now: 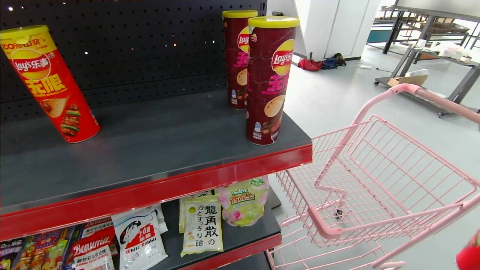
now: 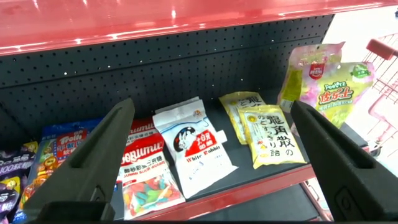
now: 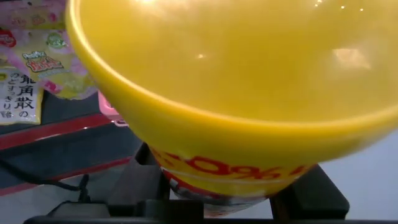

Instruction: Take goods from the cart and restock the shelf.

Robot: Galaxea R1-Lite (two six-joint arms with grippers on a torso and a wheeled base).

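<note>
1. The right gripper (image 3: 227,196) is pinching a red cardboard crisp tube with a yellow plastic lid (image 3: 236,74) — its dark fingers are pressing on either side of the body, just under the lid. In the head view the tube is showing as a red patch low on the robot's right, beside the pink wire cart (image 1: 407,89).
2. The left gripper (image 2: 211,109) is hanging with its fingers spread wide, holding nothing and facing the snack bags (image 2: 193,149) on the lower shelf (image 2: 249,198).
3. The step in hand, as I judge it, is carrying the tube to the dark grey upper shelf board with the red front edge (image 1: 157,150).
4. The base should be clearing that red edge while heading for the bare stretch between the tilted red tube (image 1: 48,82) and the two upright maroon tubes (image 1: 272,78).
5. The front maroon tube is standing near the shelf's corner — a sideways knock could be tipping it off, so a frontal approach is looking safer.
6. Releasing is best left until the base is sitting flat, since a tall, narrow tube is likely to topple.
</note>
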